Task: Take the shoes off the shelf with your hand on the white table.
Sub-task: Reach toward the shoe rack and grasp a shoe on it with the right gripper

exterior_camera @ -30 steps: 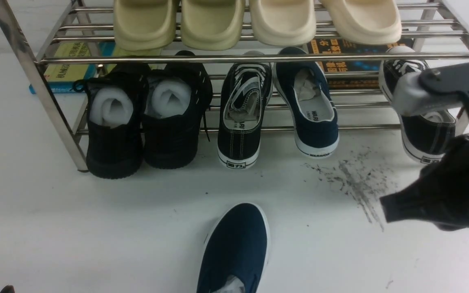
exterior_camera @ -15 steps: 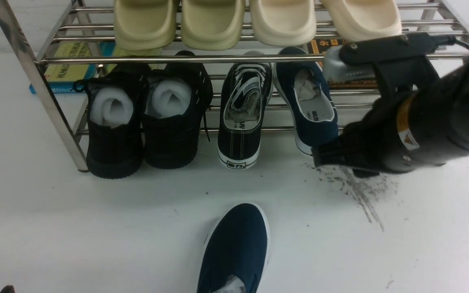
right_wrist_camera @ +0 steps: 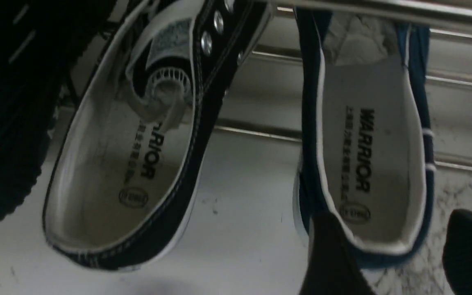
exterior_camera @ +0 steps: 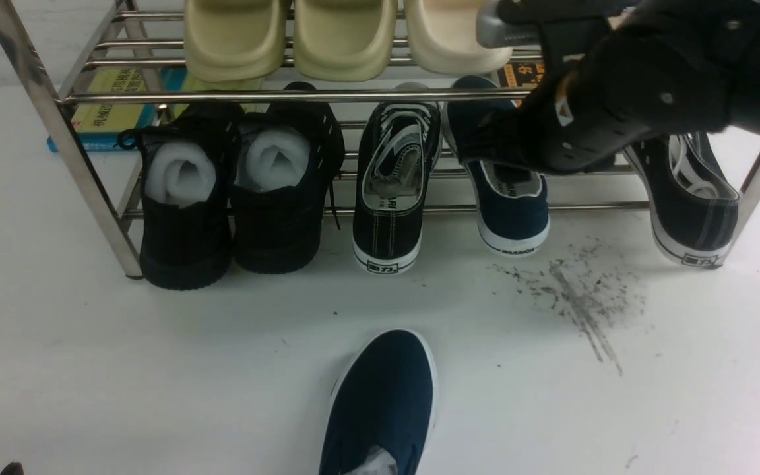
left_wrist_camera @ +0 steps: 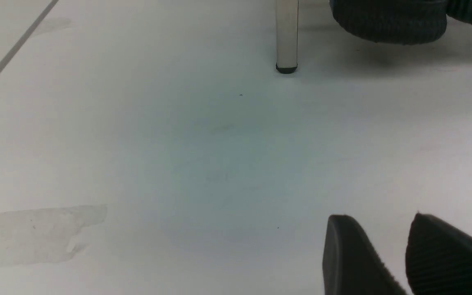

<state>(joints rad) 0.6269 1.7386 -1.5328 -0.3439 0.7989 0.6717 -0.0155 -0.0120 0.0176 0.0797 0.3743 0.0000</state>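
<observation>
My right arm (exterior_camera: pixel 644 79) hides half of the shelved navy shoe (exterior_camera: pixel 510 221); the other navy shoe (exterior_camera: pixel 383 396) is cut off at its heel by the edge.

One navy slip-on (exterior_camera: pixel 510 221) sits on the lower tier of the steel shelf (exterior_camera: pixel 287 95), right of centre. Its heel faces the camera and reaches past the front bar. It has a white sole and lining edge, with crumpled paper in the toe. Its mate (exterior_camera: pixel 383 396) lies on the white table (exterior_camera: pixel 123 369) at bottom centre, toe toward the shelf. The black right arm (exterior_camera: pixel 650 86) reaches in from the upper right over the shelved shoe. Its fingers (right_wrist_camera: pixel 330 262) are spread either side of the heel; contact cannot be told.
</observation>
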